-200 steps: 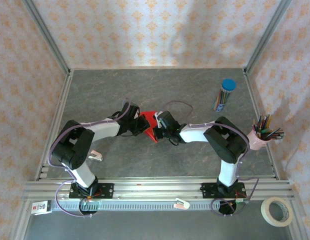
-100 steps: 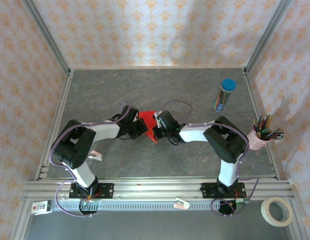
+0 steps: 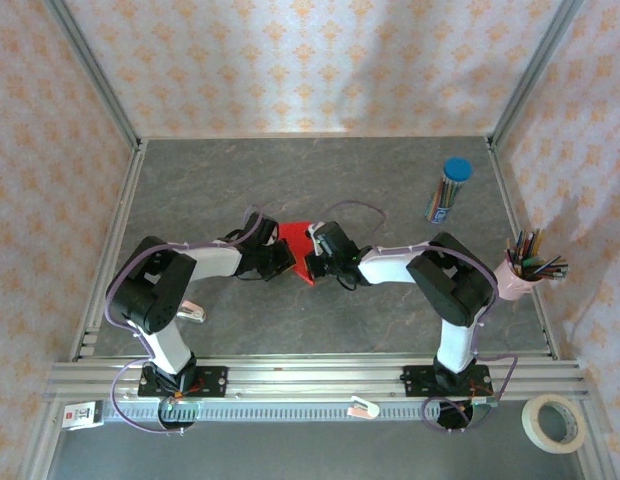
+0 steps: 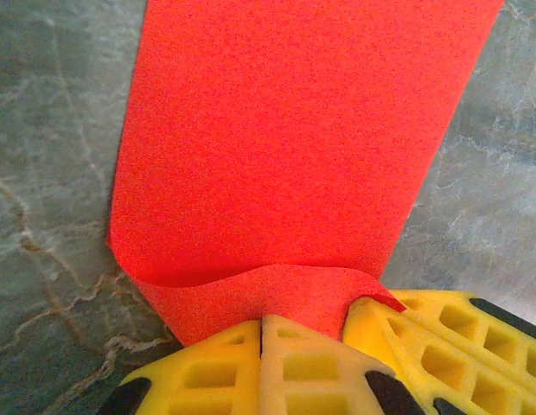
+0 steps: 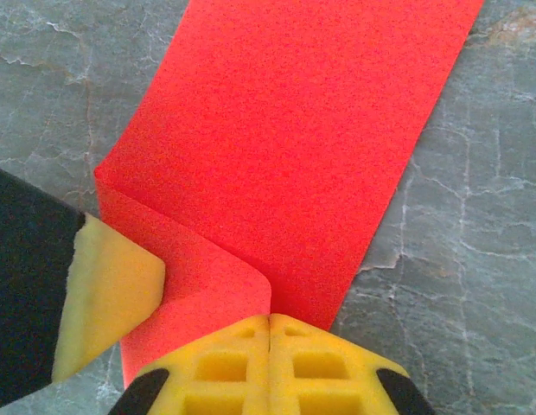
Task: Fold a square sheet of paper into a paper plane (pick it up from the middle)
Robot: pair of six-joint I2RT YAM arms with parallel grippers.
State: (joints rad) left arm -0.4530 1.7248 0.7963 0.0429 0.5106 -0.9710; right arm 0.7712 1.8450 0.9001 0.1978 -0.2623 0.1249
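Left wrist view has the red paper lying away over the grey table, its near edge curled up into a lip that runs to the left gripper. The yellow fingers there are pressed fully together and look to be pinching that lip. In the right wrist view the right gripper is closed the same way, where a turned-over flap of the paper ends, with one left finger touching the flap from the side.

The step in hand seems to be rolling this near part over to start a fold. To do it well, both pinches should travel together and level, so the lip rolls evenly and the edges line up before anything is flattened. Pulling the two grips apart could tear or skew the thin paper, and dragging could slide it off line.

From the top view, the left arm and right arm both bend inward, elbows out and wrists low. Their tips meet just beside each other at the paper near the table's middle.
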